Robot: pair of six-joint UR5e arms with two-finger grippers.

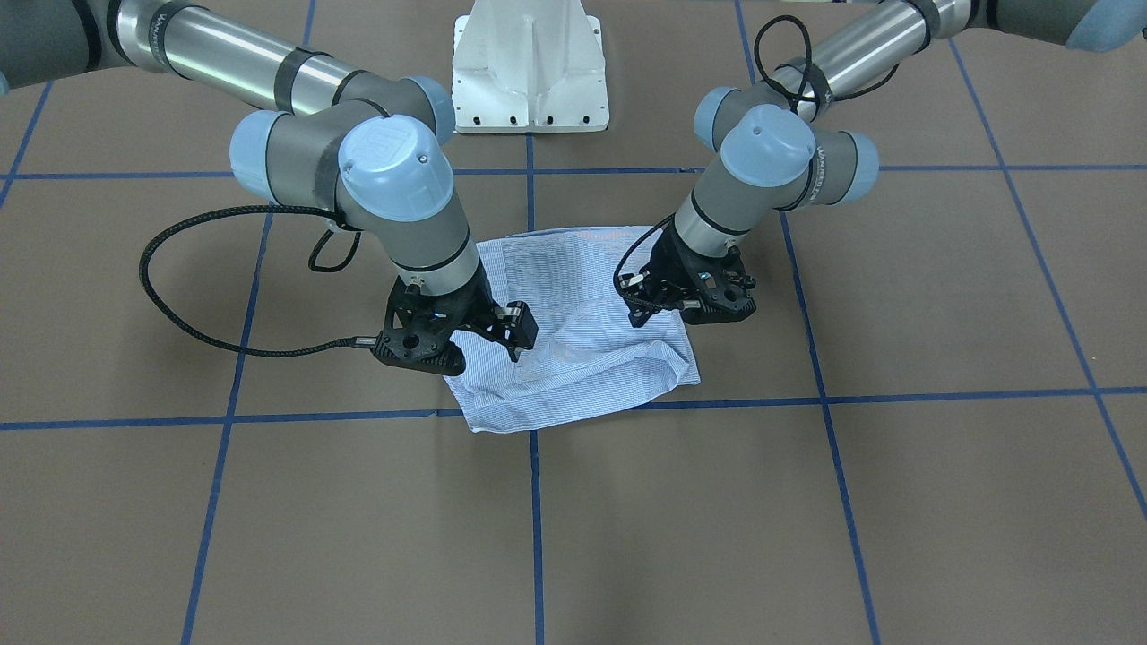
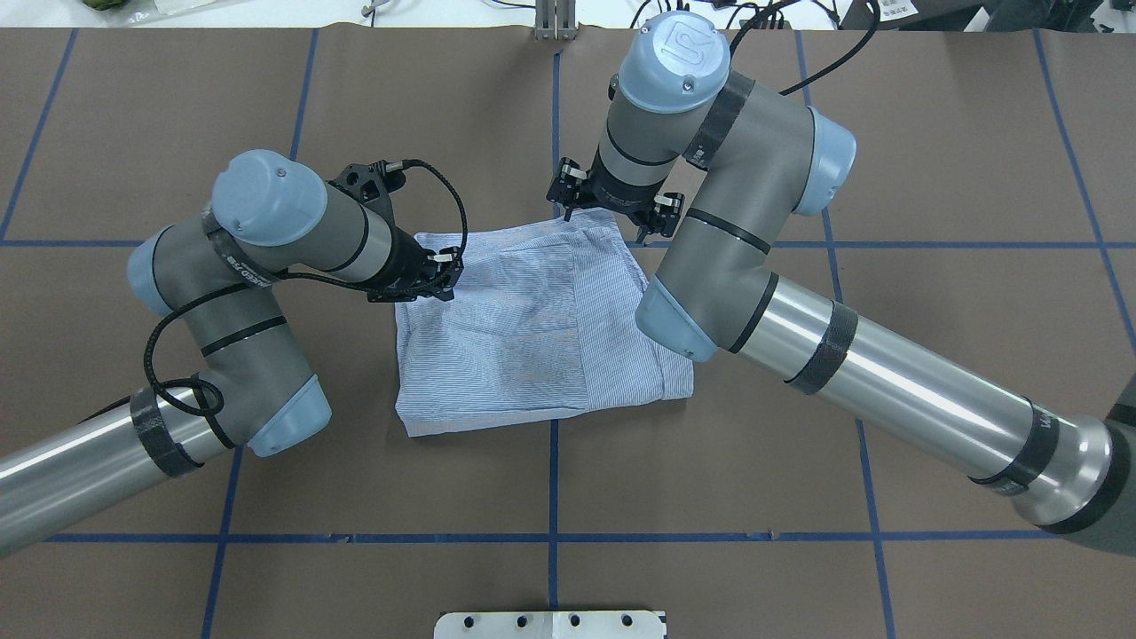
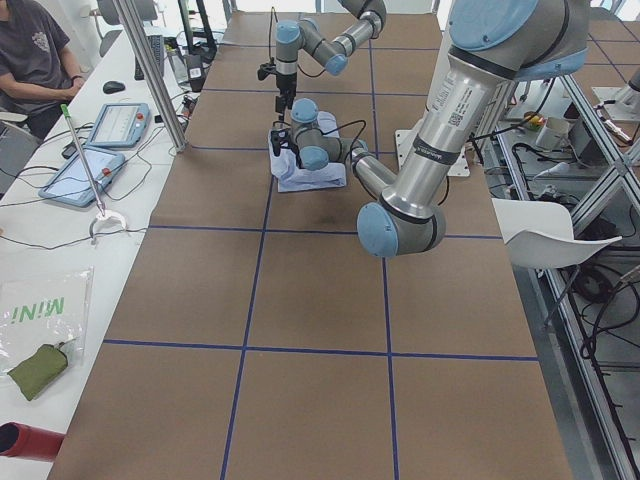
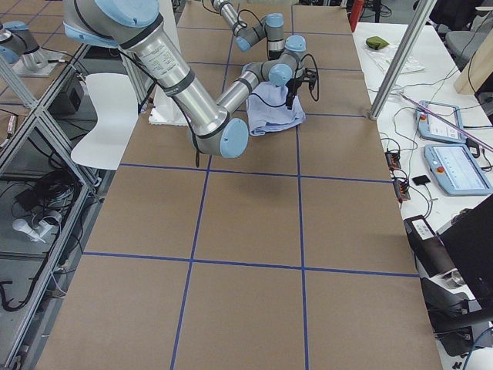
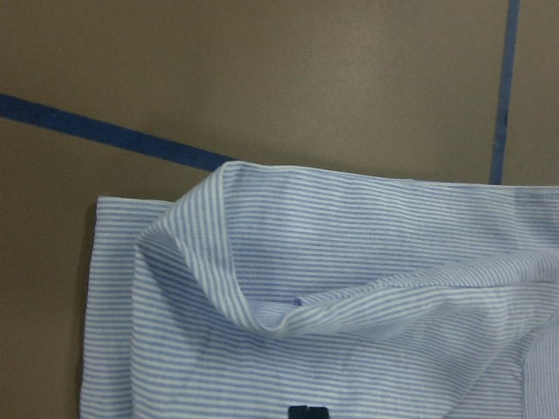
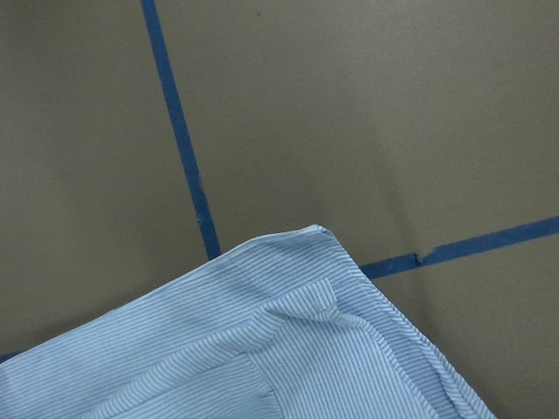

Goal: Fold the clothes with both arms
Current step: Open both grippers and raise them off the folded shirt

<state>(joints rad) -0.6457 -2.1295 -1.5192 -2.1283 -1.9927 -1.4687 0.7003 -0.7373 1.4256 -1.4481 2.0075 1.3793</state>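
Note:
The light blue striped shirt (image 1: 573,349) lies folded into a rough square on the brown table (image 2: 532,337). My left gripper (image 2: 441,277) hovers over its far left corner and is closed; it also shows in the front view (image 1: 668,309). My right gripper (image 2: 617,206) hovers over the far right edge, jaws spread and empty, and shows in the front view (image 1: 504,336). The left wrist view shows a raised fold of the shirt (image 5: 349,288). The right wrist view shows a flat shirt corner (image 6: 262,349). Fingertips show only at the bottom edge of the left wrist view.
Blue tape lines (image 2: 554,479) grid the brown table. The white pedestal base (image 1: 529,81) stands at the robot's side. A side table with tablets (image 3: 85,170) and a seated person (image 3: 30,50) lie beyond the far edge. A white chair (image 3: 545,235) stands behind the robot.

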